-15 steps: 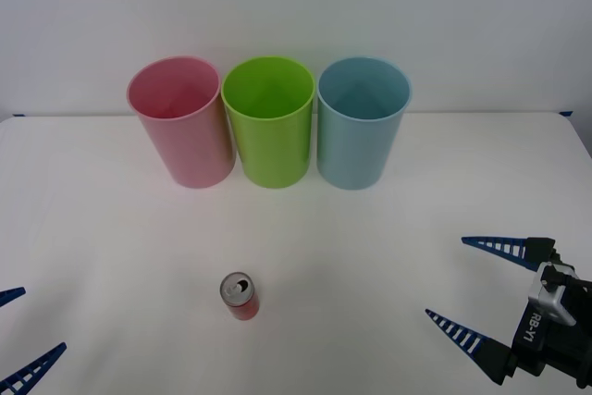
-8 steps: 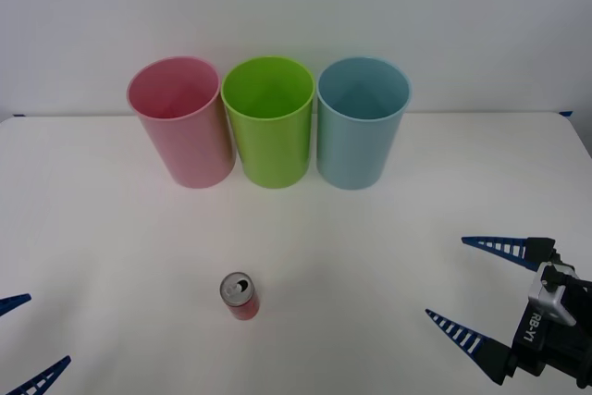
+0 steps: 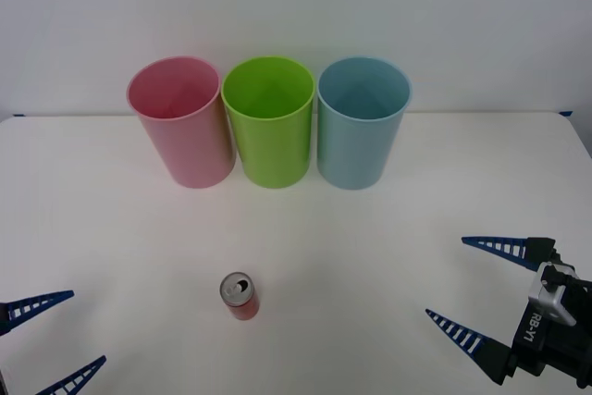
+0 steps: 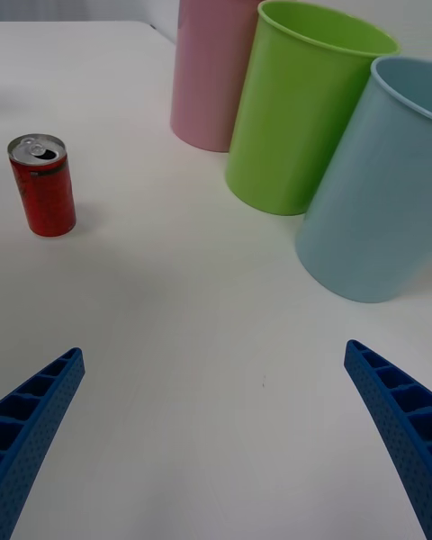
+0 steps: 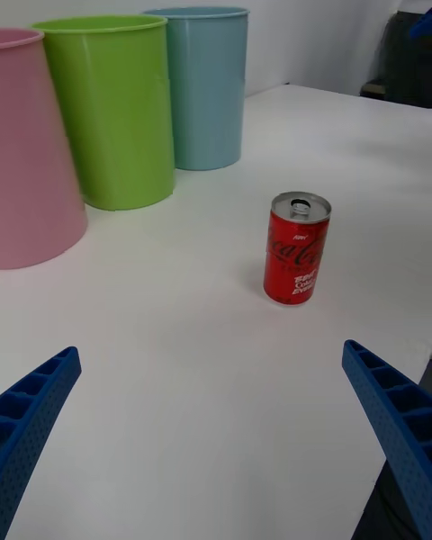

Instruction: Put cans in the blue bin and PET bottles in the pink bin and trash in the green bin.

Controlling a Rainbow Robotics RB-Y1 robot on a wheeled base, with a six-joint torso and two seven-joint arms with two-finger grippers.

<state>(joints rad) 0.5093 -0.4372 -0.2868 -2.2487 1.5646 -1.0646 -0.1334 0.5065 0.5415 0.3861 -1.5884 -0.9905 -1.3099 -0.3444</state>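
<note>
Since the earlier frames your left claw [image 3: 54,335] has slid in from the lower left corner of the front view, nearer the can, while your right claw [image 3: 476,289] has not shifted at the lower right. Your left claw's two blue ribbed fingers [image 5: 31,418] are spread wide apart, holding and touching nothing, low over the white table [image 3: 370,238]. From its wrist camera you see the can [image 5: 297,247] standing ahead, right of centre between the fingers but well clear of both.

Your right claw is also spread wide, its fingers [image 4: 396,414] gripping nothing and touching nothing, well apart from the can.

You have one small red can [image 3: 240,296] standing upright on the table, silver top up with the pull-tab opening showing, in front of the bins and nearer your left side.

Behind it, three tall round bins stand upright in a row at the back of the table: the pink bin [image 3: 182,122] on the left, the green bin [image 3: 269,122] in the middle, the blue bin [image 3: 362,122] on the right. Pink and green stand just beside each other, as do green and blue. What you can see of their insides from the front holds nothing.
</note>
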